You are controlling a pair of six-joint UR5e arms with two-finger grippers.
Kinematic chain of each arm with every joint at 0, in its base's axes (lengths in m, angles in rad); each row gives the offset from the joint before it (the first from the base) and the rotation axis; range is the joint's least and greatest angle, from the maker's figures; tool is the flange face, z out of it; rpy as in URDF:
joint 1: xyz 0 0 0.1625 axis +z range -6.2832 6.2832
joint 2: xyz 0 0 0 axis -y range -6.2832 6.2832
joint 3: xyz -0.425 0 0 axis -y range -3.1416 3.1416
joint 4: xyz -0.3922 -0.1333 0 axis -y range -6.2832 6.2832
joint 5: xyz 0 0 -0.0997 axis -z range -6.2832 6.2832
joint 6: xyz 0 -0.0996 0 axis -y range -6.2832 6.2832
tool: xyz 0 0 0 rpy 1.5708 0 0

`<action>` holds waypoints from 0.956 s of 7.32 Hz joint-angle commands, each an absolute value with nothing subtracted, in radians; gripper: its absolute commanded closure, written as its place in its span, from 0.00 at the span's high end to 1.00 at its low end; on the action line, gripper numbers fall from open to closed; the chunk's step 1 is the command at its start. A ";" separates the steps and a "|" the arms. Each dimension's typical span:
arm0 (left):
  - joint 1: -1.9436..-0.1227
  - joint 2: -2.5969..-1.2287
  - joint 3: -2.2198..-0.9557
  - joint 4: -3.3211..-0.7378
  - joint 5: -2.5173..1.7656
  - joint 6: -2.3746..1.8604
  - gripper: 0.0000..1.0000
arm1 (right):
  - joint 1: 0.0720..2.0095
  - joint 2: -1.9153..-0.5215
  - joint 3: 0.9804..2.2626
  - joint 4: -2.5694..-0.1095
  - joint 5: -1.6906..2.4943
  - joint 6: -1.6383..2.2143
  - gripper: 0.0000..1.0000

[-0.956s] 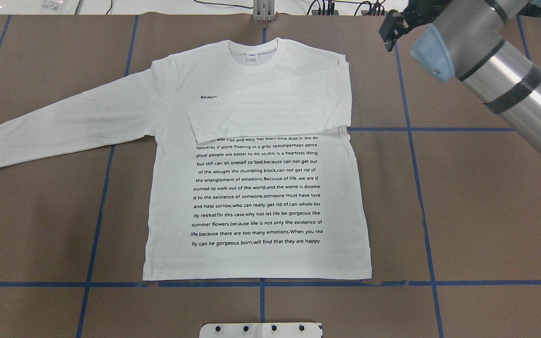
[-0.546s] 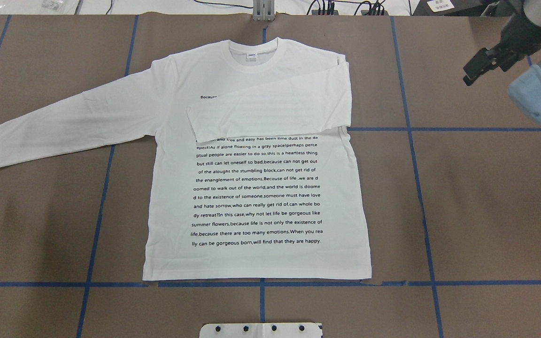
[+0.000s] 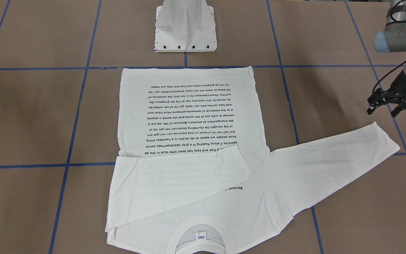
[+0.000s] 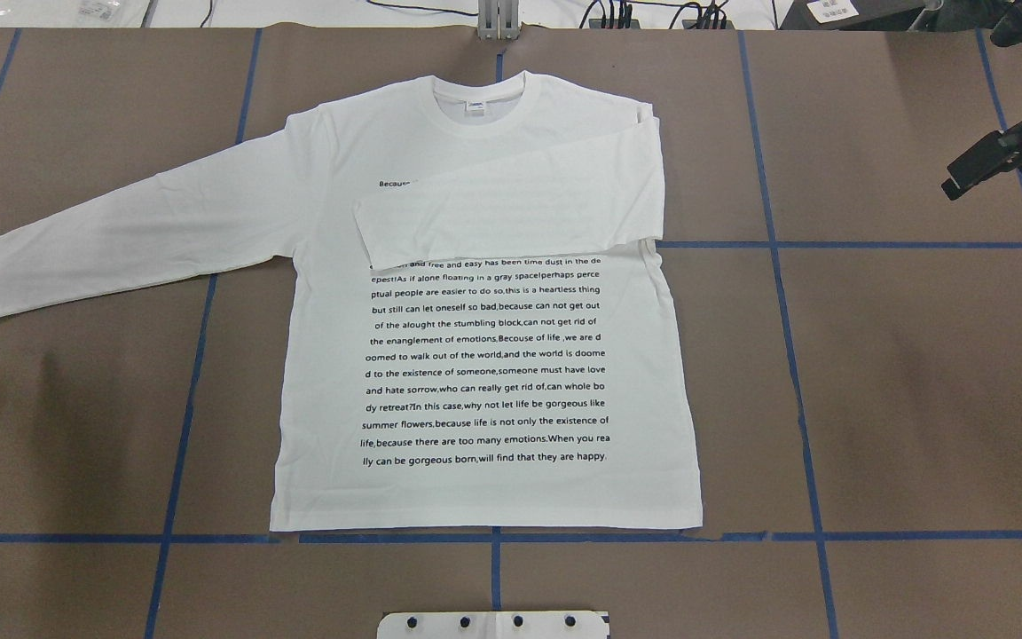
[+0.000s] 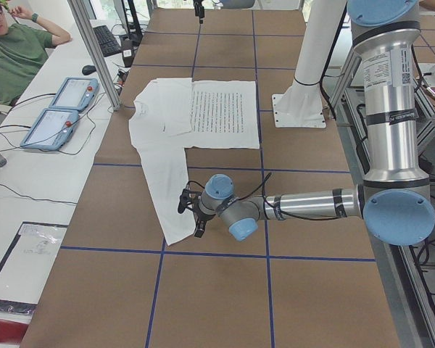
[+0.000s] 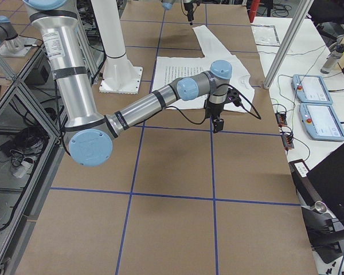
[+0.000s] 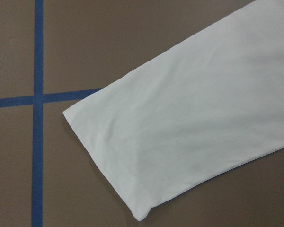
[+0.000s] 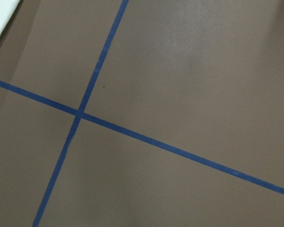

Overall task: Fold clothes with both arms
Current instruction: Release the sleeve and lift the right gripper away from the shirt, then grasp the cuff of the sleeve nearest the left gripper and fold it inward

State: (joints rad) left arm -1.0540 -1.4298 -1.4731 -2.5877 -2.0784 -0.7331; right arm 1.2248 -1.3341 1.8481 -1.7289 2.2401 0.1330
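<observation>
**White T-shirt (image 4: 484,355) laid flat mid-counter, one sleeve folded in, both grippers off to the sides.**

Shirt is spread text-side up on the brown counter (image 4: 919,399), w/ hem toward the white pedestal base (image 3: 185,31) and collar (image 4: 480,120) at the far end. Sleeve on robot's R (image 4: 511,213) is folded across the chest, so the top text lines are covered. The other sleeve is stretched flat toward robot's L. L gripper (image 3: 382,110) is held just beside that sleeve's cuff (image 7: 113,156), fingers (image 3: 374,101) spread apart w/ nothing between them; contact w/ cloth can't be told. R gripper (image 4: 977,169) is held over bare counter, well apart from the shirt; it is open.
</observation>
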 commanded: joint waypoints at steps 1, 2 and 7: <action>-1.039 -1.501 -1.395 -2.589 -2.069 -0.735 1.00 | 1.226 -1.338 1.850 -1.729 2.240 0.133 1.00; -1.032 -1.509 -1.388 -2.589 -2.069 -0.732 1.00 | 1.226 -1.336 1.850 -1.729 2.238 0.133 1.00; -0.999 -1.505 -1.379 -2.588 -2.068 -0.729 0.80 | 1.226 -1.338 1.852 -1.729 2.238 0.133 1.00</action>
State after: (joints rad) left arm -1.0109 -1.5066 -1.3834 -2.5872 -2.0679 -0.7289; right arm 1.2256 -1.3363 1.8508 -1.7288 2.2380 0.1336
